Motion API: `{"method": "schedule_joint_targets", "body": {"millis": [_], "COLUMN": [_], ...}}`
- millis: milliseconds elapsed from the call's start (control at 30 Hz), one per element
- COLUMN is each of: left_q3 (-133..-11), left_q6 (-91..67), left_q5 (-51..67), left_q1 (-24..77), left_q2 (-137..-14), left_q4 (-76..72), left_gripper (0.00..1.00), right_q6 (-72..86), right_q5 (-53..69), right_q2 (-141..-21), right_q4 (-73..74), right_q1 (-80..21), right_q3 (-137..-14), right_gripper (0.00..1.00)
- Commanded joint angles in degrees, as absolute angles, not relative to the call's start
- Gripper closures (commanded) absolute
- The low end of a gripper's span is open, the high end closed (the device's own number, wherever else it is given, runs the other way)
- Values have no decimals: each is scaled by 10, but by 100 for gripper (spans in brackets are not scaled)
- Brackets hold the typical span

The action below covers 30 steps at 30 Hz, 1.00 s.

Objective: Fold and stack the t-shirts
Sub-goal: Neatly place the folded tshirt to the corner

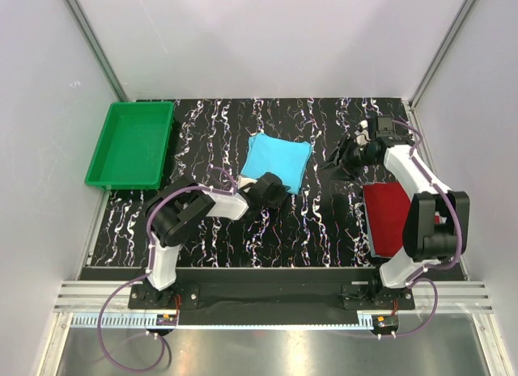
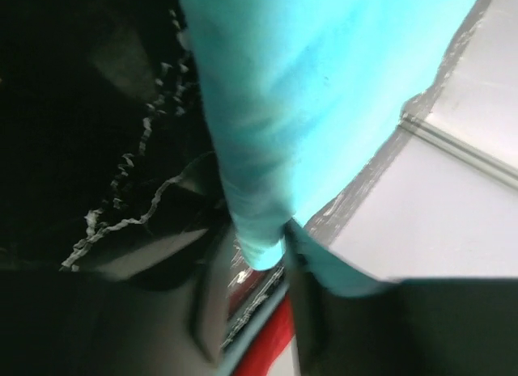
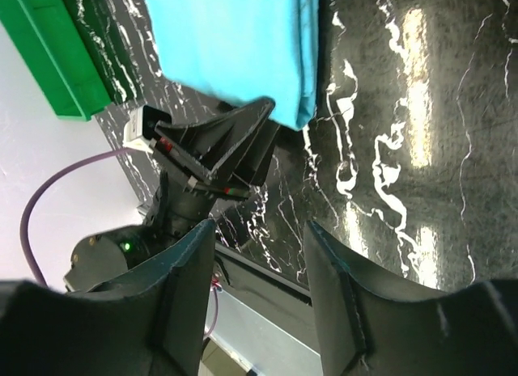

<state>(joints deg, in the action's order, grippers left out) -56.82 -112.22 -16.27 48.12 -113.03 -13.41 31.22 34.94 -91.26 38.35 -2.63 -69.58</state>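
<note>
The turquoise t-shirt (image 1: 277, 159) lies folded into a flat, slightly skewed square in the middle of the black marbled table (image 1: 324, 222). The left pincer (image 1: 261, 184) is at this shirt's near right corner. In the left wrist view the folded edge of the cloth runs down between its two dark fingers (image 2: 206, 311). Whether they are clamped on the fold or only standing either side of it, I cannot tell. The right pincer (image 1: 340, 158) hangs just off the turquoise shirt's right edge, apart from the cloth. Its fingers are spread, with only bare table between them. The dark red t-shirt (image 1: 387, 218) lies as a folded rectangle well to the right of the turquoise one and nearer the arm bases, partly under the right arm. A green tray (image 1: 99, 145) sits well to the left of the turquoise shirt, at the table's edge
</note>
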Motion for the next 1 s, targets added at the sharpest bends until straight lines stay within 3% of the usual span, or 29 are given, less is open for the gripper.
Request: {"method": "schedule_joint_targets", "body": {"millis": [0,67,200,533,700,967], "left_q3": [-545,-538,-514,-454,-441,-453], "left_q6": [-1114,-1102,-1079,-1048,-1048,-1045], "left_q5": [-185,-172,-148,-68,-47,-4], "left_q1": [481,475,459,432,424,419], "left_q2": [-1147,-1144,-1120,-1038,-1016,-1008], "left_q4": [-137,-154,-198,-239,-252,-274], "left_gripper": [73,88,100,100,100,100], "right_q6": [299,293,269,241,282,324], "right_q5": [347,360,416,480,496,513], "right_q2": [-949,-965,-1037,-1155,-1176,-1205], "right_q4": [369,367,359,322,249,193], "right_q1": [-29,-30,-29,-35,-54,-71], "right_q3": [-726,-736,-765,-841,-827,-799], "right_gripper": [44,43,40,36,29,27]}}
